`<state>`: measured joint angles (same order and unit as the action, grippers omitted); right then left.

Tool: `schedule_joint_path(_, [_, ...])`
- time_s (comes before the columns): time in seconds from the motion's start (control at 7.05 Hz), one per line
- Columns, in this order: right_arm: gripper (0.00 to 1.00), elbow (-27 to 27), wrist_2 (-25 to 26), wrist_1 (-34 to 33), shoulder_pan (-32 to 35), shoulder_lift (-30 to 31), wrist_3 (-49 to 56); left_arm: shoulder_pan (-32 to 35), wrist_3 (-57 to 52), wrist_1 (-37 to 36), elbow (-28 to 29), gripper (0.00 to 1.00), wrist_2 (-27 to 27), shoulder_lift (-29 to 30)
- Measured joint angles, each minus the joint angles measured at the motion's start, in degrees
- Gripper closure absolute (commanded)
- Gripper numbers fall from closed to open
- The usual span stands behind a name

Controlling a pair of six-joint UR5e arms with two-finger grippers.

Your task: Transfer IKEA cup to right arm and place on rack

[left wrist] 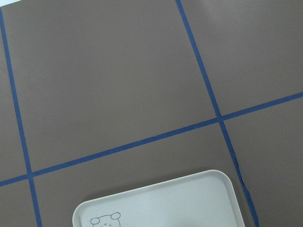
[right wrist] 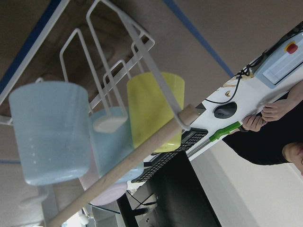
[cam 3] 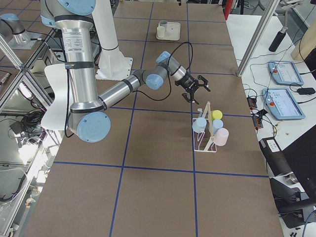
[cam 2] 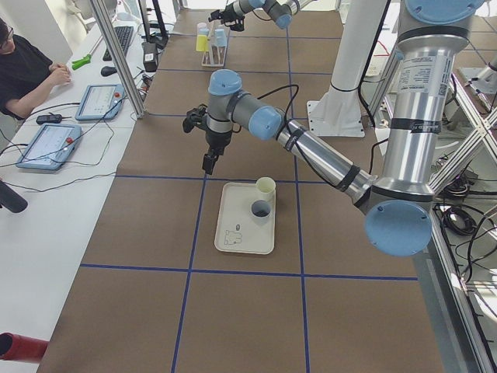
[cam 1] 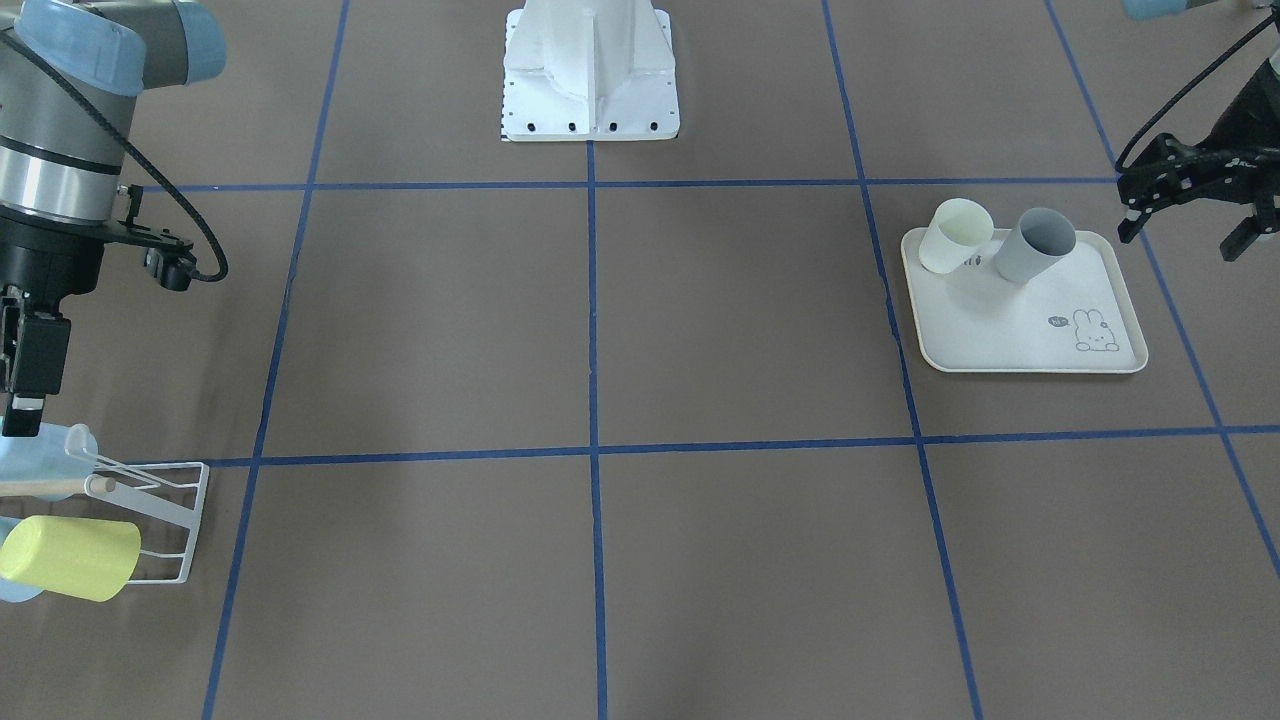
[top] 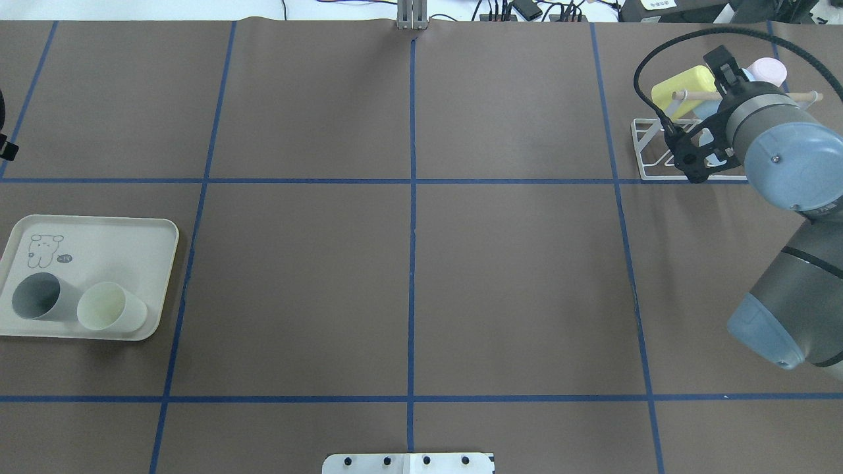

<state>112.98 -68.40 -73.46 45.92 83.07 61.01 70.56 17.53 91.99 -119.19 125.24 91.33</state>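
Note:
Two IKEA cups stand upright on the cream rabbit-print tray (cam 1: 1010, 330): a cream cup (cam 1: 955, 235) and a grey cup (cam 1: 1040, 245). My left gripper (cam 1: 1180, 240) hovers open and empty beside the tray's far corner, near the grey cup. The white wire rack (cam 1: 190, 520) holds a yellow cup (cam 1: 70, 558), two light blue cups (right wrist: 49, 132) and a pink cup (top: 767, 68). My right gripper (top: 722, 62) hangs over the rack's wooden rod (right wrist: 118, 165), fingers apart, with nothing in it. The right wrist view shows no fingers.
The robot's white base (cam 1: 590, 70) stands at the table's middle edge. Blue tape lines (cam 1: 592, 450) divide the brown table top. A person sits at a side bench (cam 2: 31, 70) with tablets and a keyboard, off the table.

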Motion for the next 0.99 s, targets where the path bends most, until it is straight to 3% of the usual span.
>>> schedule_joint_path(0.43, [0.01, 2.18, -18.66, 0.35, -0.06, -1.46, -31.12, -0.21, 2.64, 9.78, 0.11, 0.00, -0.05, -7.73])
schedule_joint_path(0.71, [0.01, 2.09, -30.57, 0.43, -0.26, -5.50, -54.96, -0.86, 7.66, 16.75, 0.64, 0.00, -0.14, -12.40])
schedule_joint_path(0.99, [0.01, 1.51, -35.71, 0.07, -1.35, -9.42, -70.81, -4.98, 16.59, 30.85, 4.82, 0.00, -2.83, -17.14])
